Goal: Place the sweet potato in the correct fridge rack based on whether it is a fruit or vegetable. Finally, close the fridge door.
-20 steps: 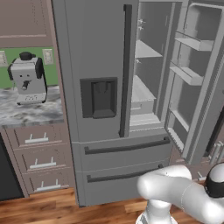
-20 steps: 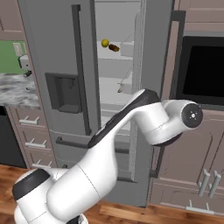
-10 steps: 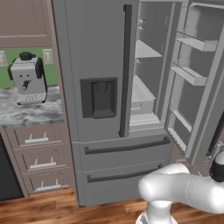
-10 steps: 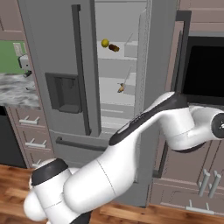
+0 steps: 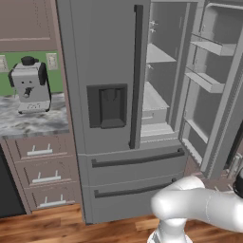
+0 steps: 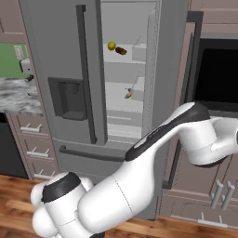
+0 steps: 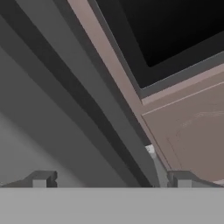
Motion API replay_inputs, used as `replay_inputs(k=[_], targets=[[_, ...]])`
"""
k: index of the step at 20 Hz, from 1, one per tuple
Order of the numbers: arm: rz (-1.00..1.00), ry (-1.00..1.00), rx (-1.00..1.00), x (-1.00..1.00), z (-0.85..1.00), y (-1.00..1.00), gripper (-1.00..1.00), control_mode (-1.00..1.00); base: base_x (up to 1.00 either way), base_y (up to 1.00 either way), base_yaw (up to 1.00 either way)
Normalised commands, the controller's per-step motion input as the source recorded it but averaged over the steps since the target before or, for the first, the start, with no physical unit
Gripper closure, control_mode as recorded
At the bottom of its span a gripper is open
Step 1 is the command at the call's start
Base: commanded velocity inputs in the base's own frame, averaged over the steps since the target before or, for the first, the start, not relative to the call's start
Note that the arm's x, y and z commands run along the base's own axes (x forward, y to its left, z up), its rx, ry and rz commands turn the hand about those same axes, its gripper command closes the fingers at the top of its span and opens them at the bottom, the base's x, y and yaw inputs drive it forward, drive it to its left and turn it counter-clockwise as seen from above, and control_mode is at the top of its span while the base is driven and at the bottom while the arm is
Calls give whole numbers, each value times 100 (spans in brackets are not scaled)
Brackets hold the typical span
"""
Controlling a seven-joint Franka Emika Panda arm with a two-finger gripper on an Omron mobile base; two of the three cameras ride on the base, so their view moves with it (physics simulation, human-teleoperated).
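Now sweet potato (image 6: 121, 50) on upper fridge rack (image 6: 122, 59), well apart from spread, empty gripper (image 7: 111, 178) beside the door edge.

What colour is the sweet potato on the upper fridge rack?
Dark reddish-brown; the sweet potato shows best in the right base view, beside a round yellow fruit.

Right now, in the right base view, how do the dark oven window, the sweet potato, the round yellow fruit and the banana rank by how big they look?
1. Oven window, largest by far.
2. Sweet potato, the round yellow fruit and the banana all look tiny and alike; they are too small to rank.
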Motion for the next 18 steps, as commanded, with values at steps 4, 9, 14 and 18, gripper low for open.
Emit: replay_inputs(k=[4,9,14,18], targets=[[0,0,0,62,-3,-7,-100,-100,0,0,0],[0,2,0,59,-4,-8,-100,-100,0,0,0],[0,2,0,73,-10,16,-100,-100,0,0,0],[2,0,0,73,-22,98,-100,-100,0,0,0]])
